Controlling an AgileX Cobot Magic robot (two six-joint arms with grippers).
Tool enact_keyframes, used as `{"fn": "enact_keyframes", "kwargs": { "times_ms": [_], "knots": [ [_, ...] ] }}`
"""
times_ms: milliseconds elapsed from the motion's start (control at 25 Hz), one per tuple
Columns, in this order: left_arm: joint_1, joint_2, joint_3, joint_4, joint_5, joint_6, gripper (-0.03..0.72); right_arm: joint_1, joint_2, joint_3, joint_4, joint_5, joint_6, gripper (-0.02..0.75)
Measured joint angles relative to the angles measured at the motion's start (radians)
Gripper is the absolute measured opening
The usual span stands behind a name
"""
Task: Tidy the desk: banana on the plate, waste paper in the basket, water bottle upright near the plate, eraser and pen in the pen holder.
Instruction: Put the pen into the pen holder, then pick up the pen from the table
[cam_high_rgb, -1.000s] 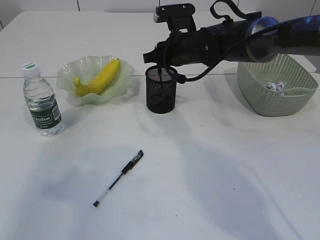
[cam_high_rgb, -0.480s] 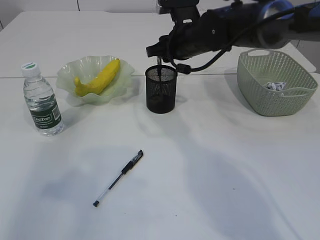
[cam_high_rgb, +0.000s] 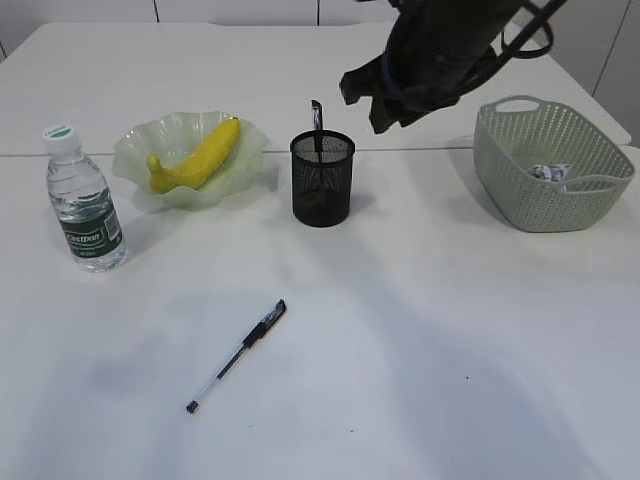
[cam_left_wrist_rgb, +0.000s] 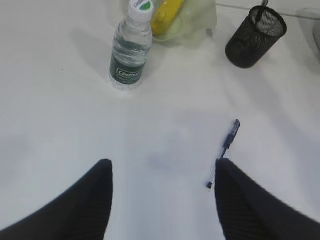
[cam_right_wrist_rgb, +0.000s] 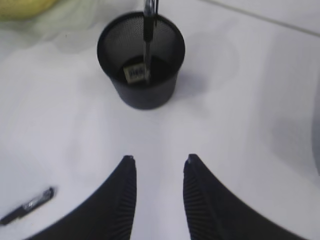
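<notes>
Exterior view: the white table has a green plate with a banana lying on it. A water bottle stands upright just beside the plate, on its left. A black mesh pen holder stands near the plate on the other side, and one pen sticks up out of it. A second pen lies flat on the table, well apart from the holder. A green basket sits on the right with a ball of waste paper inside.

The right gripper hangs in the air above the table, up and to the right of the pen holder. Its two fingers are a small way apart and hold nothing. The right wrist view looks down into the holder, where a small eraser lies at the bottom next to the standing pen.

The left gripper has its fingers spread wide and holds nothing. It is high above the table, out of the exterior view, with the bottle farther off.
</notes>
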Motion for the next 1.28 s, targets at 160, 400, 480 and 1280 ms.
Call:
{"fn": "enact_keyframes", "kwargs": {
  "times_ms": [160,400,480,1280],
  "knots": [
    [0.0,0.0,-0.017,-0.001,-0.009,0.002,0.457,0.0,-0.055,-0.002,0.0,0.178,-0.012,0.239],
    [0.0,0.0,-0.027,-0.005,-0.011,0.071,0.455,0.0,-0.122,0.048,0.052,0.301,-0.064,0.239],
    [0.0,0.0,-0.05,-0.009,-0.011,0.083,0.454,0.0,-0.154,0.1,0.082,0.301,-0.067,0.239],
    [-0.049,0.255,-0.323,-0.156,-0.001,0.303,0.392,0.0,-0.557,0.707,0.126,0.181,-0.083,0.239]
  ]
}}
